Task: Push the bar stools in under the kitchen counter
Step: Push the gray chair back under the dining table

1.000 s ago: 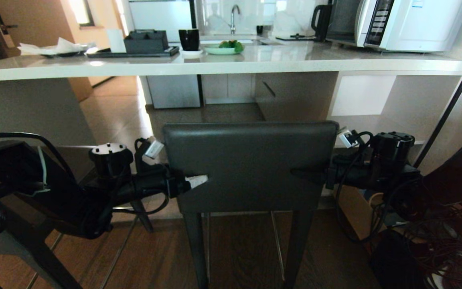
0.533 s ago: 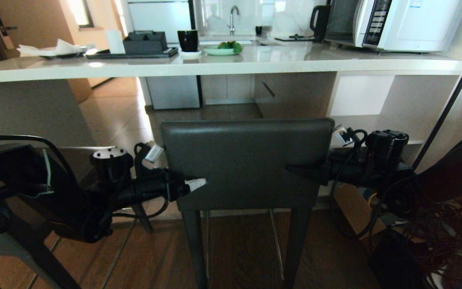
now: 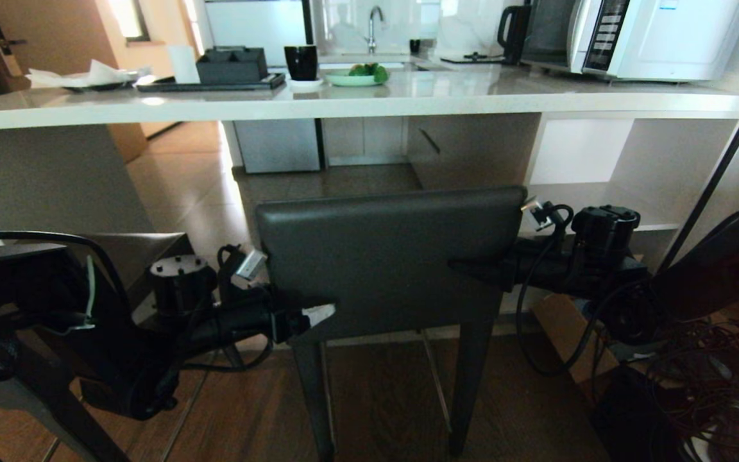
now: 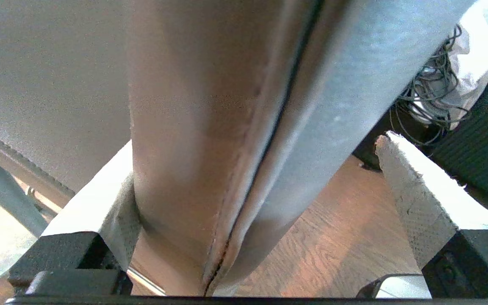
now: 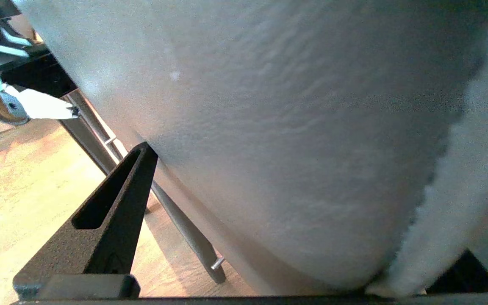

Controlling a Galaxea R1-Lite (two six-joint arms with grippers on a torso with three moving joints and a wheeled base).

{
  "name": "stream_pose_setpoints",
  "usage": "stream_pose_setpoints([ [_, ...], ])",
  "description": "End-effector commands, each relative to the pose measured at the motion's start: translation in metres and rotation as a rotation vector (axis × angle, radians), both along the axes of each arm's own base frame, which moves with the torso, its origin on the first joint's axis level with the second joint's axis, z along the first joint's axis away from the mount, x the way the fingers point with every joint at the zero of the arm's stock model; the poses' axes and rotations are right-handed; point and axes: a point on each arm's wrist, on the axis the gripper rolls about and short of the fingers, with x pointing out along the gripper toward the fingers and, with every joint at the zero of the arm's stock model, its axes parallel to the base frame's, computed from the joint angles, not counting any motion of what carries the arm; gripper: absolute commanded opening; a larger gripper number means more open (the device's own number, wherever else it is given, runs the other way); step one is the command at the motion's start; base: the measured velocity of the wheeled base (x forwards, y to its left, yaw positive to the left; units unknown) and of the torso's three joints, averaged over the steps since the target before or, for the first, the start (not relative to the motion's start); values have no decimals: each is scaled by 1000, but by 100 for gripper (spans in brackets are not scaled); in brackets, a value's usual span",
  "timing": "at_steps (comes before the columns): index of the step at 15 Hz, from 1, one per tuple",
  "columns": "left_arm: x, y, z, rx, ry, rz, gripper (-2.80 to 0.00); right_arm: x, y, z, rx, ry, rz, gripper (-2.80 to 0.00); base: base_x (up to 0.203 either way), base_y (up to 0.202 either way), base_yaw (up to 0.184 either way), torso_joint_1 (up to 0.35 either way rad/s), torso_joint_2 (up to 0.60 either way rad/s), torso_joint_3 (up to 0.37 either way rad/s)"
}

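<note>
Since a second ago the stool's backrest (image 3: 389, 256) has crept up toward twelve o'clock, nearer the kitchen counter (image 3: 344, 102), though its seat isn't under yet. I have the left gripper (image 3: 308, 316) at eight o'clock and the right gripper (image 3: 472, 266) at three, both wide open and straddling the backrest edges. My worry: uneven pushing twists or tips the stool, and the second stool (image 3: 145, 247) waits at nine.
</note>
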Motion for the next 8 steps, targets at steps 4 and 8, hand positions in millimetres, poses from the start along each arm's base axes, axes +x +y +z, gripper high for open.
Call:
stream_pose_setpoints([
  [4,4,2,-2,-4,4,2,0,1,7,-3,0,-4,28,0,0,0,0,0,0,0],
  [8,31,26,5,-7,-21,98,0,-9,-12,-20,-10,28,-11,0,0,0,0,0,0,0],
])
